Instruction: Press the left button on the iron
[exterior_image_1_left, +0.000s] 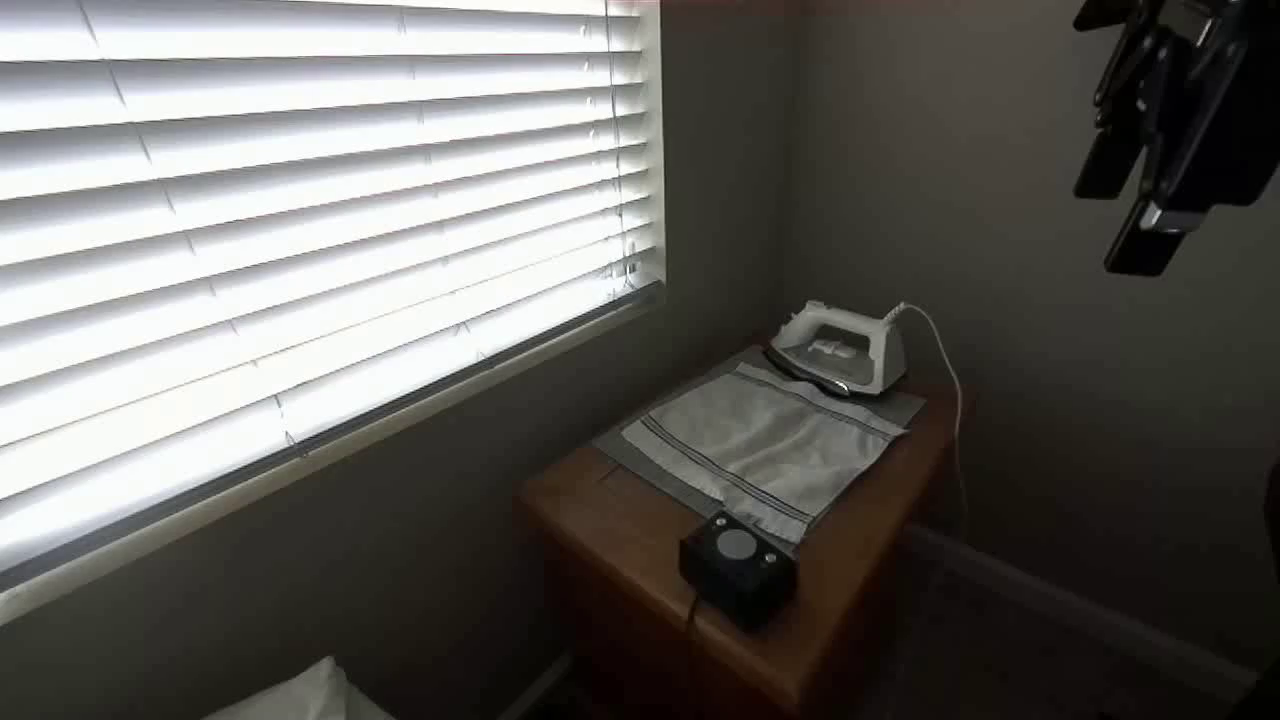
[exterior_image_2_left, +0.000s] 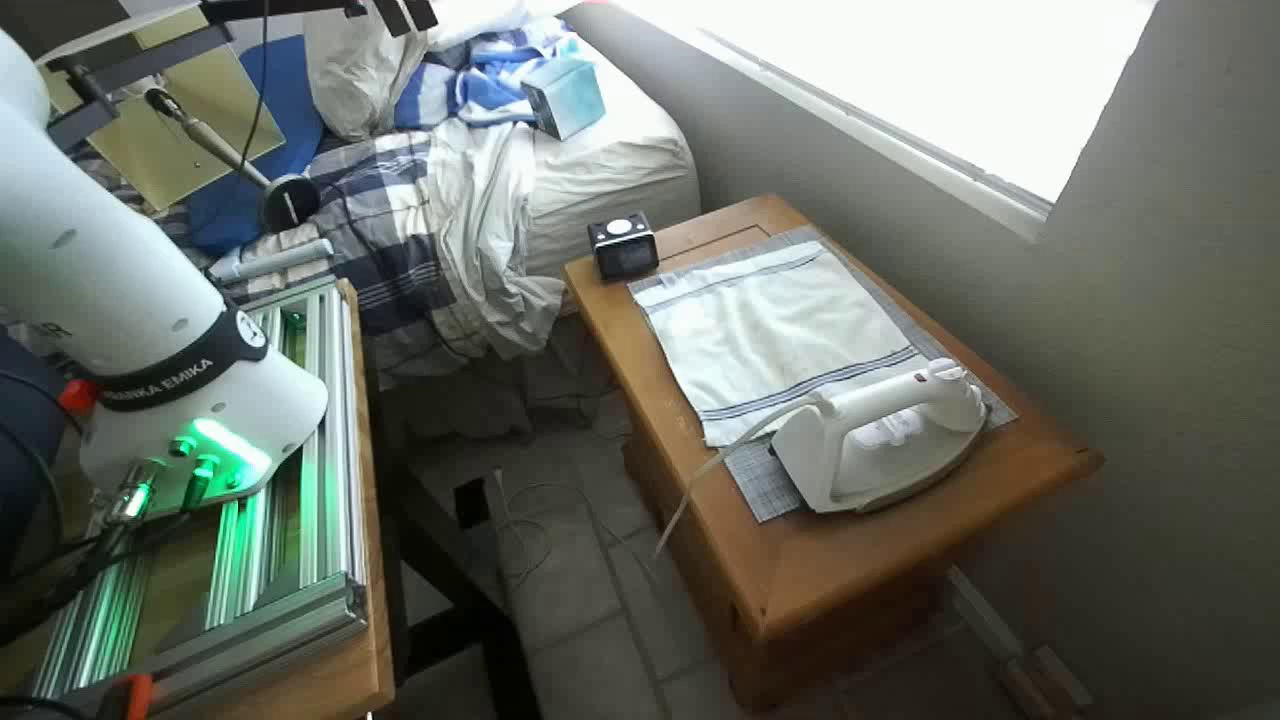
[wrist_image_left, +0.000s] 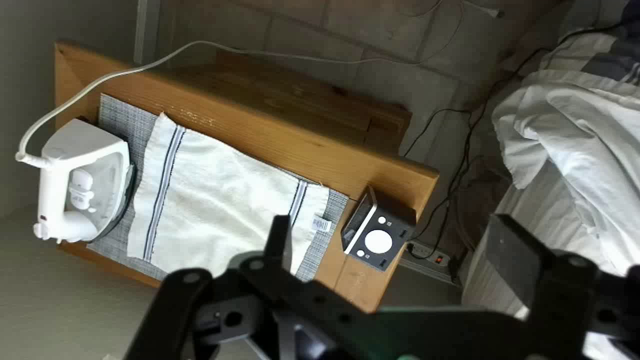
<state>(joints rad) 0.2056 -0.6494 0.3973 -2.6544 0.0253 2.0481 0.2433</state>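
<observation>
The white iron (exterior_image_1_left: 888, 360) rests on its soleplate at one end of a wooden nightstand, beside a striped cloth. It shows in both exterior views (exterior_image_2_left: 808, 462), and at the left of the wrist view (wrist_image_left: 85, 140). White buttons (wrist_image_left: 81, 189) sit on its body under the loop handle; they also show in an exterior view (exterior_image_2_left: 898, 428). My gripper (wrist_image_left: 391, 230) is open and empty, high above the nightstand. In the wrist view the iron lies well left of both fingers. In an exterior view my gripper (exterior_image_1_left: 1125, 220) hangs at the upper right, apart from and above the iron.
A black roundish-edged gadget (exterior_image_1_left: 740, 572) stands at the nightstand's opposite end. The white towel (exterior_image_2_left: 790, 320) lies on a grey mat. The iron's cord (wrist_image_left: 200, 44) runs over the nightstand's edge to the floor. A wall with a window (exterior_image_1_left: 330, 220) and a bed (exterior_image_2_left: 620, 170) adjoin the nightstand (exterior_image_2_left: 850, 590).
</observation>
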